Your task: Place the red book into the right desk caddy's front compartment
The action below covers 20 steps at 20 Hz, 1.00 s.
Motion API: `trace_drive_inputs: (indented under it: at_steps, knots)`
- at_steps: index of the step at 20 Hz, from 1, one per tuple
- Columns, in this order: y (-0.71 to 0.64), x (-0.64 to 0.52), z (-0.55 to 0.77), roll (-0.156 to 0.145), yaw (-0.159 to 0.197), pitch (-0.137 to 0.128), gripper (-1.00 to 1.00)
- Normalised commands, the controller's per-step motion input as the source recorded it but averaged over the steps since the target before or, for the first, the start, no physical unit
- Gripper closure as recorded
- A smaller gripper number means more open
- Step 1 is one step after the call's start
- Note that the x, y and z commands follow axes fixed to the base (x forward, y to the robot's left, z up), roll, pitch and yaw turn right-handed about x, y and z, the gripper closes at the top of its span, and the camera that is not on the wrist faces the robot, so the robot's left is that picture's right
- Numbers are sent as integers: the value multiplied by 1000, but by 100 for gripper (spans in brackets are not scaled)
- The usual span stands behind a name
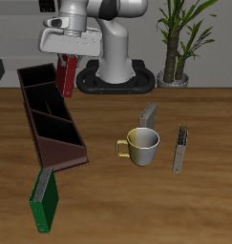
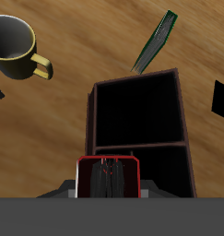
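Green book stands nearest the front edge of the table, close to the sloping end of the desk caddy. Gripper grasps the red book upright in the air, above the caddy's back end. Beside the caddy, the wood is free up to the mug.

Mug, green book, grey books
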Motion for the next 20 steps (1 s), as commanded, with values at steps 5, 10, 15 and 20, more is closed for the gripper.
trace_drive_inputs:
  at_steps: [5,10,15,20]
  knots:
    - [-35,32,-137,15,4,15,100]
    - [14,52,-108,11,3,6,100]
    - [-19,77,-151,2,-18,23,100]
    - [-34,72,-279,-3,-20,50,100]
